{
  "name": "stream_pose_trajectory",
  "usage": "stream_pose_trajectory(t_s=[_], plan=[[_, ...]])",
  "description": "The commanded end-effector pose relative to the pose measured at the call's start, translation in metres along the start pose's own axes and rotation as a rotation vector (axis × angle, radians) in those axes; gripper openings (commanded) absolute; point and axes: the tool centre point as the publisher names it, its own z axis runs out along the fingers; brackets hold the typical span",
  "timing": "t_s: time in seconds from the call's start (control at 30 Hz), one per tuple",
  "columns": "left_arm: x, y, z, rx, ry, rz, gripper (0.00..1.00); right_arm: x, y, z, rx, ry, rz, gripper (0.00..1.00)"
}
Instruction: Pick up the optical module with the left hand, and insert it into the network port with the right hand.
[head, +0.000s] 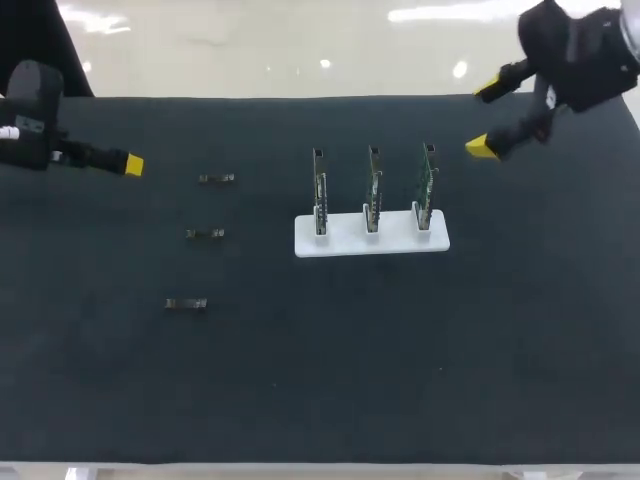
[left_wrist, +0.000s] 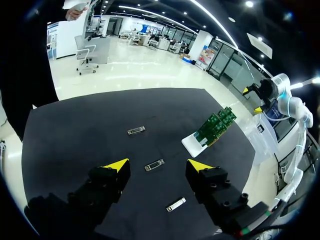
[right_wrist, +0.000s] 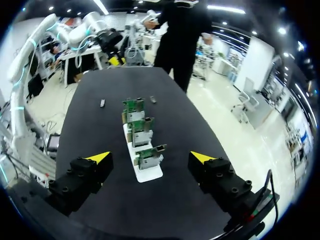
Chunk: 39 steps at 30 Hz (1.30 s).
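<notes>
The surface in front of me is a flat black matte table (head: 400, 350) that runs edge to edge under both arms.

On its left part lie three small slim metallic optical modules, set apart from one another in a loose column: one toward the far side (head: 217, 179), one in the middle (head: 204, 234) and one nearer to me (head: 186, 304). All three lie flat on the black cover.

Right of them, about mid-table, sits a white rectangular plastic base (head: 345, 238). It holds three green circuit boards upright in a row: left (head: 320, 190), centre (head: 373, 185) and right (head: 428, 180). Each stands on edge in the base, and the network ports are on these boards.

My left gripper (left_wrist: 158, 164) hangs over the far left of the table, well apart from the nearest module. Its yellow-tipped fingers are spread wide with nothing in them. From its wrist camera, all three modules show on the cover ahead, untouched.

My right gripper (head: 485, 119) hangs over the far right corner, beyond the right-hand board. It too is spread wide and empty.
</notes>
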Motion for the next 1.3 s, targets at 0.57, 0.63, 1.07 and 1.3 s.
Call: stream_pose_trajectory(t_s=[0.57,0.63,1.07,1.3], plan=[[0.001,0.001,0.0,0.005,-0.005,0.002,1.0,-0.005,0.021,-0.006,-0.083,0.046,0.023,1.0],[0.001,0.001,0.0,0.005,-0.005,0.002,1.0,-0.005,0.021,-0.006,-0.083,0.046,0.023,1.0],[0.044,-0.005,-0.002,0.068,0.061,0.324,1.0,-0.005,0.021,-0.006,-0.083,0.046,0.023,1.0],[0.073,-0.005,0.007,0.08,0.134,0.591,1.0,-0.005,0.021,-0.006,-0.083,0.046,0.023,1.0]])
